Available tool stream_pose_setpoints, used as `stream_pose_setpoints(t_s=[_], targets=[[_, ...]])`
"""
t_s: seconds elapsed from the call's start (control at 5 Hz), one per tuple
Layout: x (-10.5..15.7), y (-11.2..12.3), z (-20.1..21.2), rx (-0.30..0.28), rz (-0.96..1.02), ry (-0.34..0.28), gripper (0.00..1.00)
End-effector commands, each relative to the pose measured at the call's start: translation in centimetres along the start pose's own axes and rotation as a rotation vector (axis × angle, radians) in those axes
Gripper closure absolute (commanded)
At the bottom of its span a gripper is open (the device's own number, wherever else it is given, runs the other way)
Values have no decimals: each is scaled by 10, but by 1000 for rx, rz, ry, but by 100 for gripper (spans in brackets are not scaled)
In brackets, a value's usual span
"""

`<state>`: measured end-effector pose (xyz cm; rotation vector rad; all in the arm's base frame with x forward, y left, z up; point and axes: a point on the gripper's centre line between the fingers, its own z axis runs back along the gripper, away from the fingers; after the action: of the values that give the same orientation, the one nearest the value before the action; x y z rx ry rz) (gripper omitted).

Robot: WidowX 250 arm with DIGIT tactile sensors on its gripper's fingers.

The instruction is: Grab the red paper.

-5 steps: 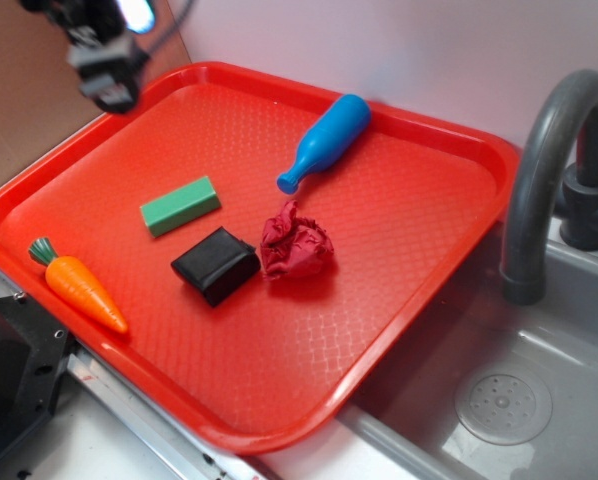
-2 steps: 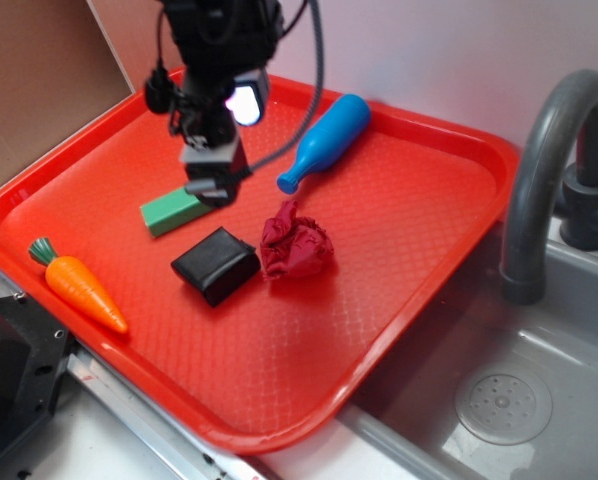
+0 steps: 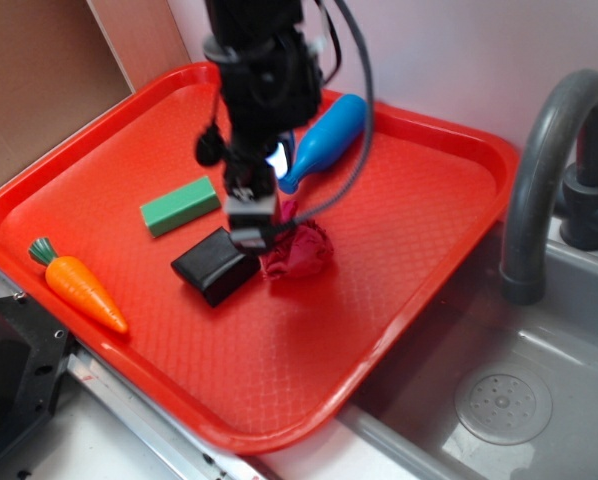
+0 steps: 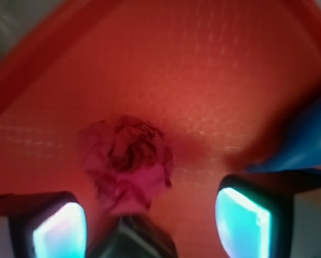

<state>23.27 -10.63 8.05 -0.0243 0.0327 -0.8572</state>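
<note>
1. Red paper (image 3: 304,250), crumpled, lying near the middle of the tray (image 3: 399,200); seen ahead of the fingertips in the wrist view (image 4: 125,161).
2. Gripper (image 3: 251,232) low over the paper's left edge, fingers (image 4: 53,226) spread wide, nothing between them.
3. Black block (image 3: 211,268) just left of the paper, touching or nearly so; cannot tell which.
4. Green block (image 3: 179,205) further left, apart from the black one.
5. Blue pin (image 3: 324,140) behind the paper, partly hidden by the arm.
6. Carrot (image 3: 79,285) by the tray's left rim.
7. Faucet (image 3: 549,170) and sink (image 3: 499,400) to the right.
</note>
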Motion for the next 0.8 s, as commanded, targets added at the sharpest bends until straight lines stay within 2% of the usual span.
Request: stream_pose_setpoints(t_s=[0.0,0.2,0.4,0.6], targets=[[16,-17,-23,-31,-54,41,0],[16,-18,-37,-77,-65,59,0],[18,-17,-46,-76,-71,91,0],[19,-19,-51,-84,-67,94,100]])
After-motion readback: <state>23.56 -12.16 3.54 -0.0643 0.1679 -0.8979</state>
